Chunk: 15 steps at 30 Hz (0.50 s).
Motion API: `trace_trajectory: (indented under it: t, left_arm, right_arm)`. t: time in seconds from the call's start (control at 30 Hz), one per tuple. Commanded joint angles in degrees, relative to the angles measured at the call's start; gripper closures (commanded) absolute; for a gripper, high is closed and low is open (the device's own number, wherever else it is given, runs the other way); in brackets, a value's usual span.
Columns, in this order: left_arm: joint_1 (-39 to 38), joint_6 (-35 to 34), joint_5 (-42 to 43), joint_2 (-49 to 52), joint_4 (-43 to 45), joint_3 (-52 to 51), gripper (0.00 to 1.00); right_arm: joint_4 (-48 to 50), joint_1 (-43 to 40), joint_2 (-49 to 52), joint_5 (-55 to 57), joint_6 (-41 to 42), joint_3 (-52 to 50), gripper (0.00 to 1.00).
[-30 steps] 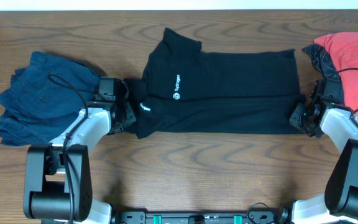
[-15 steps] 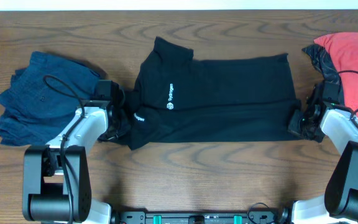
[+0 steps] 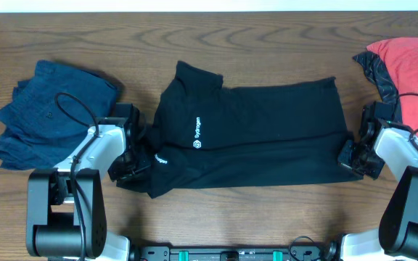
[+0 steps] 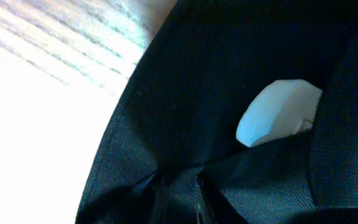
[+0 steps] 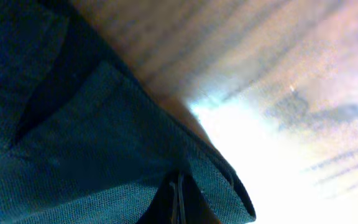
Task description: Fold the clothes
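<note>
Left fingers [image 3: 131, 164] and right fingers [image 3: 353, 155] pinch the black shirt [image 3: 267, 130], its white lettering [image 3: 197, 134] legible.

black shirt [image 3: 267, 138], white logo [image 3: 197, 135]; navy garment [image 3: 46, 109]; red garment [image 3: 412, 72]; brown table [image 3: 267, 217]

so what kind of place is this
Probably a robotics lab bench, not a home: two robot arms at a wooden table, a black shirt between them, a navy garment and red garment aside.
</note>
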Motion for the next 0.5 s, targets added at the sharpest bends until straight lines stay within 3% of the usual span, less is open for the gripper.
trace_trajectory:
  t: [0.0,0.13,0.2,0.23,0.27,0.3,0.37,0.47]
  left_arm:
    - [0.66,0.98,-1.73,2.45,-0.83,-4.07,0.81]
    - [0.66,2.29,-1.75,-3.67,-1.49,-3.08,0.81]
    - [0.66,2.29,-1.73,-8.33,-1.68,-2.16,0.75]
    - [0.66,2.29,-1.73,-10.54,-1.57,-1.77,0.67]
    - [0.66,2.27,-1.73,-12.83,-1.14,-1.42,0.35]
    - [0.66,2.27,-1.73,-15.02,-0.39,-1.20,0.22]
    - [0.66,2.29,-1.68,-19.69,1.44,-0.85,0.09]
    - [0.66,2.49,-0.31,-25.24,6.49,-0.79,0.07]
  right_arm:
    - [-1.18,0.00,-2.89,3.54,2.62,-1.38,0.99]
    - [-1.57,0.00,-9.94,3.26,1.77,-1.36,0.99]
    - [-1.29,0.00,-14.64,2.25,1.25,-1.29,0.95]
    - [-0.74,0.00,-17.18,1.44,1.27,-1.27,0.79]
    - [0.07,0.00,-19.21,0.55,1.25,-1.27,0.59]
    - [0.85,0.00,-21.20,-0.46,1.22,-1.27,0.46]
    - [2.60,0.00,-25.29,-3.08,-0.92,-1.27,0.34]
    - [4.42,0.00,-30.12,-7.28,-3.76,-1.27,0.30]
